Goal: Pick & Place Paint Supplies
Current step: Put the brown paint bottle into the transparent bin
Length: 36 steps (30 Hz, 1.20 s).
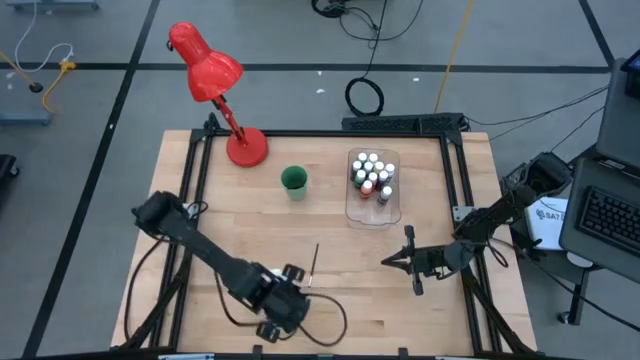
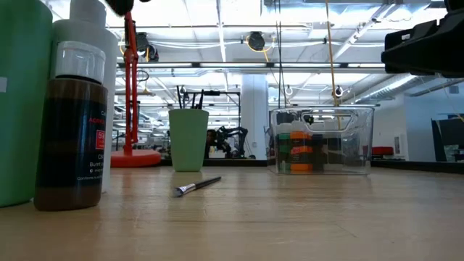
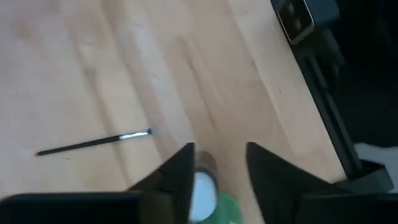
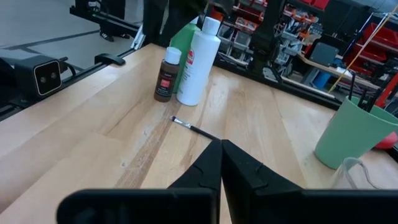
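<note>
Wooden table (image 1: 420, 320), lone brush (image 1: 314, 264) beside left fingers (image 3: 217, 163).

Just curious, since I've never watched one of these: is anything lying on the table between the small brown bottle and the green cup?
Yes. In the low view, one thin brush lies on the wood between the brown bottle and the green cup.

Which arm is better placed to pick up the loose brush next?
Left, probably. The left gripper, fingers apart, hovers right beside the brush, while the right gripper, shut, waits farther off.
</note>
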Each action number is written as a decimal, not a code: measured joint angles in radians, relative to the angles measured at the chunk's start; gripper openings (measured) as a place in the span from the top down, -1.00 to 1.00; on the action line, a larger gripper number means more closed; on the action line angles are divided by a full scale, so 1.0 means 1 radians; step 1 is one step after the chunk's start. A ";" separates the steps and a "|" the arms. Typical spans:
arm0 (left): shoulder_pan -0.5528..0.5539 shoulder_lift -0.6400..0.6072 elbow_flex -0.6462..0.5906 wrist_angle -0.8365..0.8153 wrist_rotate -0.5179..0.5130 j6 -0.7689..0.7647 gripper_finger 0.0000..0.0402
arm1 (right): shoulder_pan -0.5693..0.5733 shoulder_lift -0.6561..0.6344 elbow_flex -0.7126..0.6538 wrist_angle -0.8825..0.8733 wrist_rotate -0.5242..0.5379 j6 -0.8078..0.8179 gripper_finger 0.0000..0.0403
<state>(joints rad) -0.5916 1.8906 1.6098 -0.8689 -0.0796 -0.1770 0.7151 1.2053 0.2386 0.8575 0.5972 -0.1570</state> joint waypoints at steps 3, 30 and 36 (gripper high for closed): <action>0.000 0.044 0.035 -0.033 0.006 0.020 -0.03 | 0.000 0.000 0.000 -0.005 0.000 0.000 0.98; 0.067 0.093 0.062 -0.185 0.088 0.038 -0.39 | 0.000 0.000 0.000 -0.029 0.000 0.039 0.98; 0.067 0.097 0.062 -0.203 0.113 0.026 -0.39 | 0.000 0.000 0.000 -0.032 0.000 0.038 0.98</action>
<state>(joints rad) -0.5247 1.9876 1.6718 -1.0722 0.0330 -0.1513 0.7151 1.2057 0.2390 0.8257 0.5976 -0.1194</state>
